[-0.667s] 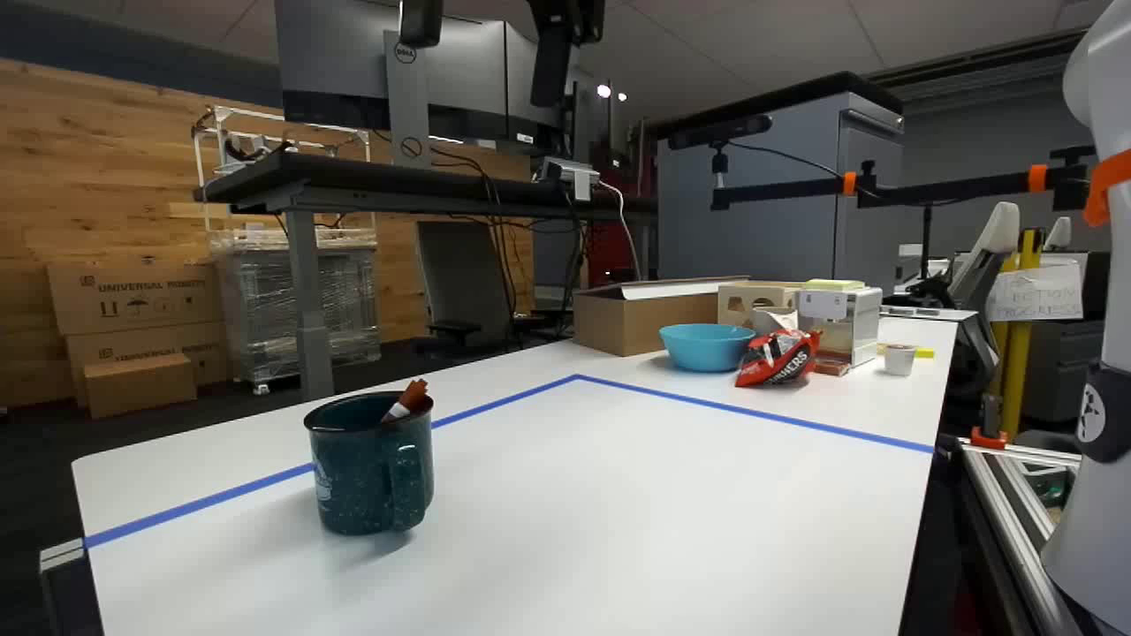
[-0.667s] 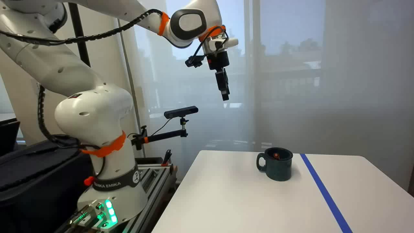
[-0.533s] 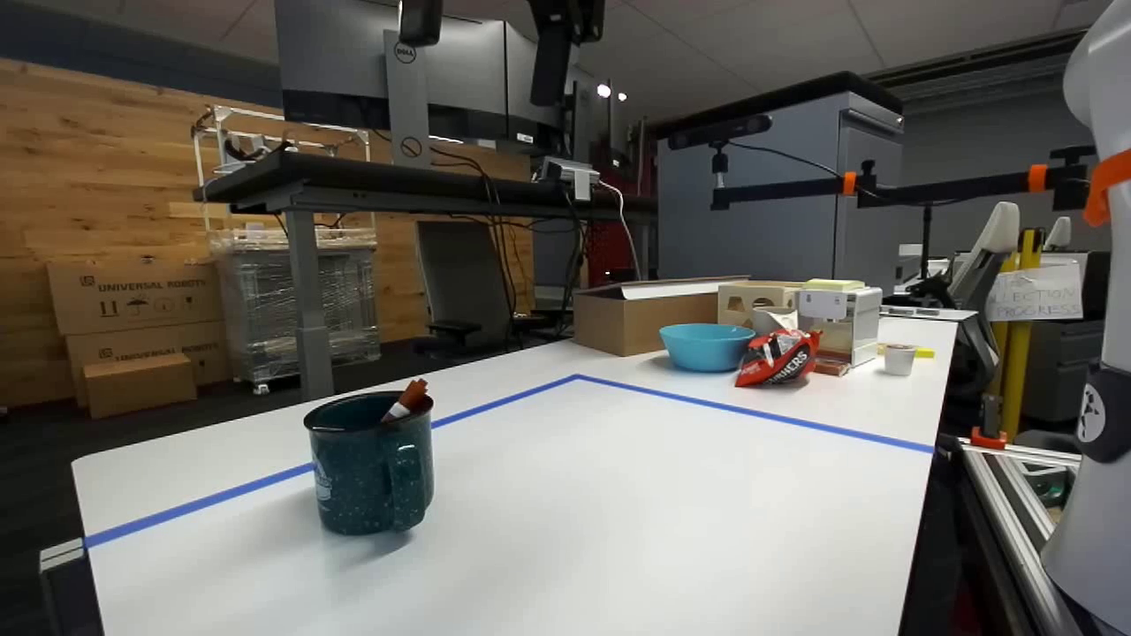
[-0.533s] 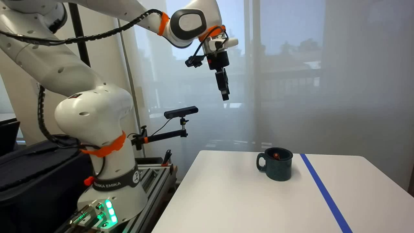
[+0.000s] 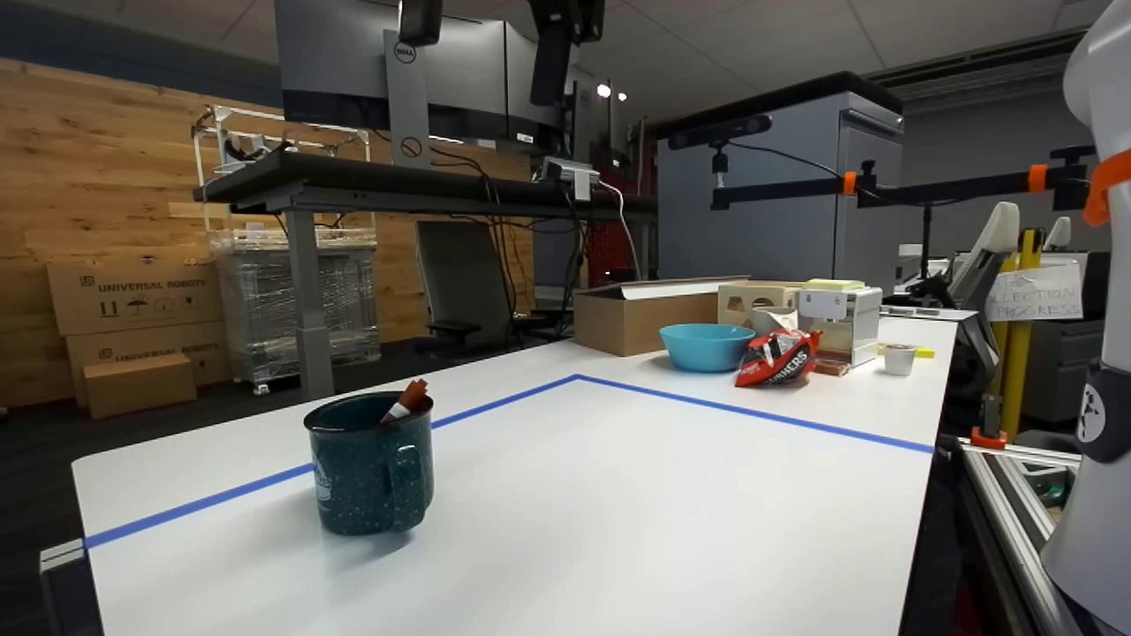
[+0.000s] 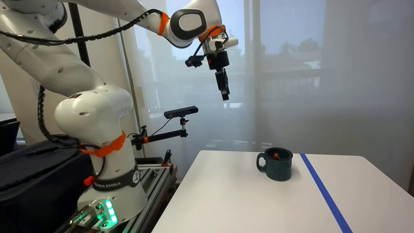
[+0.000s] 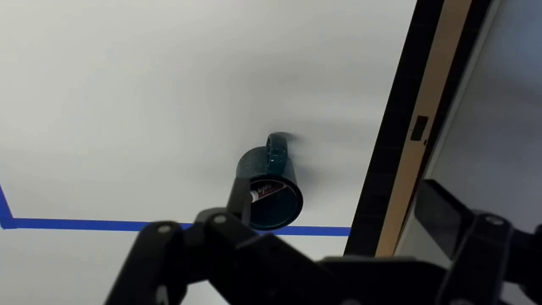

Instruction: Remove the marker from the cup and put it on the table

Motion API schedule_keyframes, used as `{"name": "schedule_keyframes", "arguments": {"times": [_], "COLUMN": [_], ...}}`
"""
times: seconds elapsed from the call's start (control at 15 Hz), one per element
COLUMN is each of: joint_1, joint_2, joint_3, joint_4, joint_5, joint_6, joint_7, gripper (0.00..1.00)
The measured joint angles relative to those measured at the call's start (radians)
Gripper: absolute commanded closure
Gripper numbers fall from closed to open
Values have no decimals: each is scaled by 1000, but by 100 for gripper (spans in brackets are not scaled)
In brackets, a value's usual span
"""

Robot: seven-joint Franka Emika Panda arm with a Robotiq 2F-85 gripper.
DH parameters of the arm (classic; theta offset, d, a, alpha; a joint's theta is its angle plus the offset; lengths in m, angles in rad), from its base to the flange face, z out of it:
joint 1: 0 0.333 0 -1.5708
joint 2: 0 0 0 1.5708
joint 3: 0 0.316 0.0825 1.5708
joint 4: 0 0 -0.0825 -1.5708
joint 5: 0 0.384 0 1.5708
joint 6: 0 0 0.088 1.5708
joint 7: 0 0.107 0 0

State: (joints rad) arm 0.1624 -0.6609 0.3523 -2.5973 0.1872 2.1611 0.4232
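Observation:
The dark teal cup (image 5: 367, 481) stands upright on the white table (image 5: 636, 521), inside the blue tape line. It also shows in an exterior view (image 6: 278, 170) and in the wrist view (image 7: 254, 163). The marker (image 5: 406, 402) leans inside the cup with its dark red end just above the rim. In the wrist view the marker (image 7: 267, 189) lies slanted across the cup's mouth, and a finger hides its left end. My gripper (image 7: 338, 203) is open and empty. In an exterior view the gripper (image 6: 225, 97) hangs high above the table, toward the robot base from the cup.
A blue bowl (image 5: 707, 347), a red snack bag (image 5: 778, 358), a cardboard box (image 5: 649, 320), a white box (image 5: 839, 318) and a small white cup (image 5: 899, 359) stand at the table's far end. The table's dark edge (image 7: 396, 114) runs beside the cup in the wrist view.

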Motion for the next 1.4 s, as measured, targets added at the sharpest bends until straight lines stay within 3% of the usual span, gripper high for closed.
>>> {"name": "schedule_keyframes", "arguments": {"times": [0.4,0.8,1.2,1.4], "joint_1": [6,-30,-112,-114], "joint_2": [61,216,403,446], "joint_3": [17,-86,-196,-204], "joint_4": [-26,-140,-139,-122], "joint_5": [-123,-353,-559,-566], "joint_6": [37,343,708,739], "joint_7": [-95,-363,-590,-614], "gripper": [0,0,0,0]}}
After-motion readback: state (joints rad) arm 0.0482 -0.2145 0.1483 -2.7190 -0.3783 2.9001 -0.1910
